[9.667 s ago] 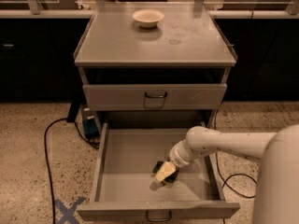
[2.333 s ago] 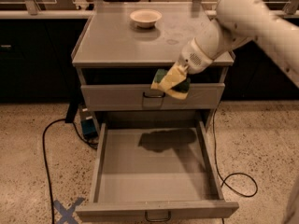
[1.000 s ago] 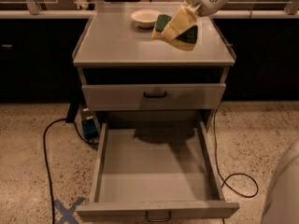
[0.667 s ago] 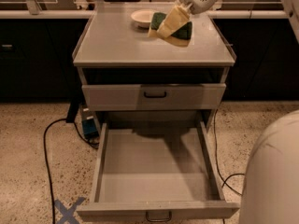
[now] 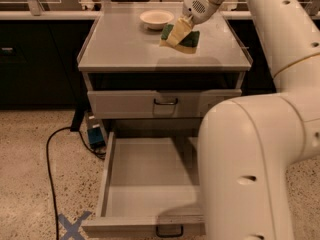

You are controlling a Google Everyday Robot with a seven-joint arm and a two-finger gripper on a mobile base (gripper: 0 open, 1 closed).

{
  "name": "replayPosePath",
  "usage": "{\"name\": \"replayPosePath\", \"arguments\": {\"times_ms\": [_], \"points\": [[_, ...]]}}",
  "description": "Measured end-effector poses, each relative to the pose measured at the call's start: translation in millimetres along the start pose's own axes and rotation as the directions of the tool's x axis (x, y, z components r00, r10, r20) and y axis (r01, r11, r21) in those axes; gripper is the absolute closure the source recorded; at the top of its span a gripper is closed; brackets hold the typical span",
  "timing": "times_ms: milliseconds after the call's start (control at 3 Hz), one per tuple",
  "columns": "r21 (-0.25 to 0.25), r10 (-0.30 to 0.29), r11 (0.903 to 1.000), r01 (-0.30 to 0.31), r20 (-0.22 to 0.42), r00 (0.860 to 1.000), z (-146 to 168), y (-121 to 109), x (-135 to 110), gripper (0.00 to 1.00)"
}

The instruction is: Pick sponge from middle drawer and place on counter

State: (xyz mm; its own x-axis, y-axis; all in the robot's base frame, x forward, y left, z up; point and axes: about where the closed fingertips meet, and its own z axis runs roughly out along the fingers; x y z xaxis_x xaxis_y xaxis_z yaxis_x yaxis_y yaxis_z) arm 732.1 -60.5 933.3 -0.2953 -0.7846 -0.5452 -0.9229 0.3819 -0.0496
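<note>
The sponge [image 5: 188,38], dark green on yellow foam, is in my gripper [image 5: 179,33], which is shut on it just above the counter [image 5: 125,46], right of centre. My white arm comes down from the upper right. The middle drawer [image 5: 145,176] is pulled open below, its tray bare, its front panel with a dark loop handle [image 5: 169,231] at the bottom edge. My arm's large white body covers the drawer's right part.
A cream-white bowl [image 5: 156,18] sits at the back of the counter, just left of the sponge. A closed upper drawer front with a black handle [image 5: 165,102] is below the counter. A black cable [image 5: 50,159] and a blue tape cross [image 5: 72,225] lie on the speckled floor at left.
My gripper carried the sponge out of the drawer, up past the drawer front and over the counter. In the last second it moved slightly left and lower toward the counter top.
</note>
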Motion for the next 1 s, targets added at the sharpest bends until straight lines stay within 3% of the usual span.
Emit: {"name": "replayPosePath", "arguments": {"times_ms": [333, 667, 1000], "points": [[0.073, 0.114, 0.9910, -0.112, -0.022, 0.993, 25, -43, 21, 1.00], [0.113, 0.218, 0.9701, -0.215, -0.012, 0.976, 49, -68, 37, 1.00], [0.113, 0.218, 0.9701, -0.215, -0.012, 0.976, 49, -68, 37, 1.00]]}}
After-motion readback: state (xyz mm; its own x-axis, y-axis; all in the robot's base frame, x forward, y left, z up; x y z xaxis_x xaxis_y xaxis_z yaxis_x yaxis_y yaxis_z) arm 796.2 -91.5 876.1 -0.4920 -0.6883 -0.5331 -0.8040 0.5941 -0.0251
